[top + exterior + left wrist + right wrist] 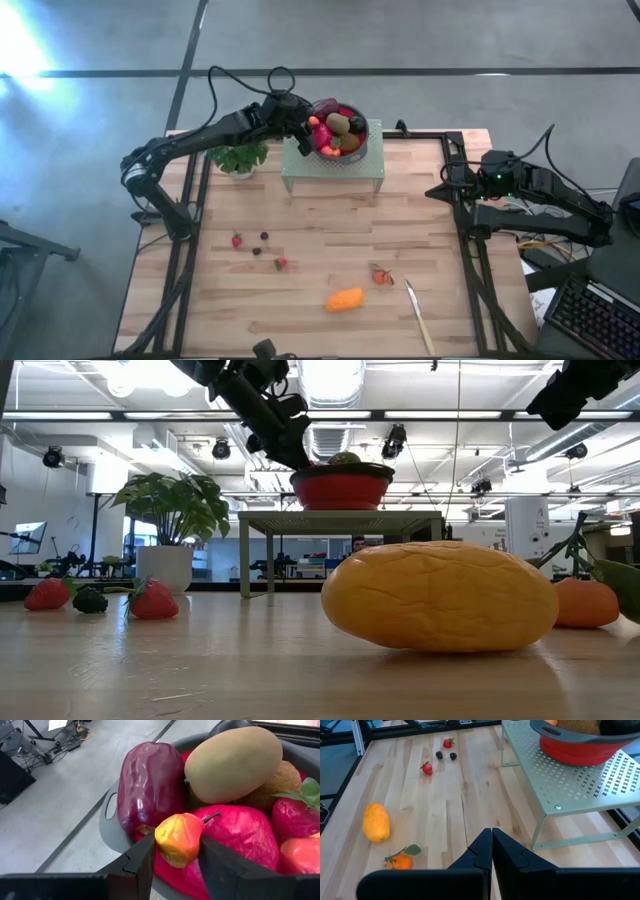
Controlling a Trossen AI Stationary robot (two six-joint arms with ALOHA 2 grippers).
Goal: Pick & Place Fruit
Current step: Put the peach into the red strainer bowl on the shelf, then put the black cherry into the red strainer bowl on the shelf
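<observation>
top-down and level views of a wooden desk (330, 250) with two arms. the left pincer (303, 133) reaches over the near rim of a red bowl (345, 153) that stands on a pale green perforated stand (335, 172) at the back of the desk. in the left wrist view its fingers (142, 862) lie on either side of a small yellow-red fruit (179, 839) with a short stem, close against it; whether they press it or have just let go cannot be told. this fruit rests against the heaped contents of the bowl: a maroon oval (150, 785), a tan-green oval (232, 762), a large crimson piece (240, 837) and a brown kiwi (272, 787). loose on the desk lie an orange oval (345, 299), a small orange fruit with leaf (381, 276), two strawberries (237, 240) (282, 263) and two dark berries (264, 236) (256, 251). a slim pale utensil (419, 317) lies near the front right. a leafy potted plant (238, 160) stands left of the stand. the right pincer (492, 845), fingers together and empty, waits at the desk's right edge.
</observation>
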